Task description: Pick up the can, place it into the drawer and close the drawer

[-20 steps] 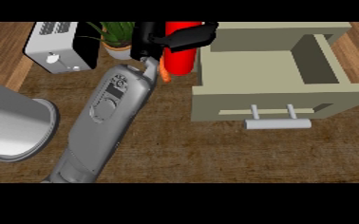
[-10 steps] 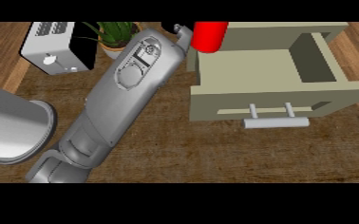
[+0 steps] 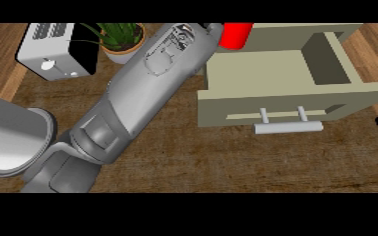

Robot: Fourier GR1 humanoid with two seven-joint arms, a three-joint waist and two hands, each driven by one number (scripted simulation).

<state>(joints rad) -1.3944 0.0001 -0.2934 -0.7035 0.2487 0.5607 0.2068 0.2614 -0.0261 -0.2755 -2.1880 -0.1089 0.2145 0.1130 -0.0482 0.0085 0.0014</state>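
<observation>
Seen from the head view: grey left forearm [image 3: 148, 85] lying across the frame from the lower left up to the top centre, its far end close to the upper edge

Left hand almost wholly hidden beyond the end of that forearm; cannot tell whether wide, narrow or wrapped round anything

Red can [image 3: 236, 35] at the top centre of the frame, just right of the forearm's tip and touching or nearly touching it, cut off by the upper edge. Sits at the back left corner of the drawer [image 3: 280, 75]; cannot tell whether down inside it or held above it

Drawer pulled open at the right of the frame, beige, with a bare pale floor and a darker wall on its right side. Grey bar handle [image 3: 288, 126] on the front face, towards the lower right of centre

White and black toaster [image 3: 55, 50] in the upper left. Potted plant [image 3: 122, 37] just right of the toaster, partly behind the forearm

Rounded shiny grey object [image 3: 18, 135] at the left edge, beside the lower part of the forearm

Brown wooden counter [image 3: 221, 165] under everything, bare across the lower middle and lower right
</observation>
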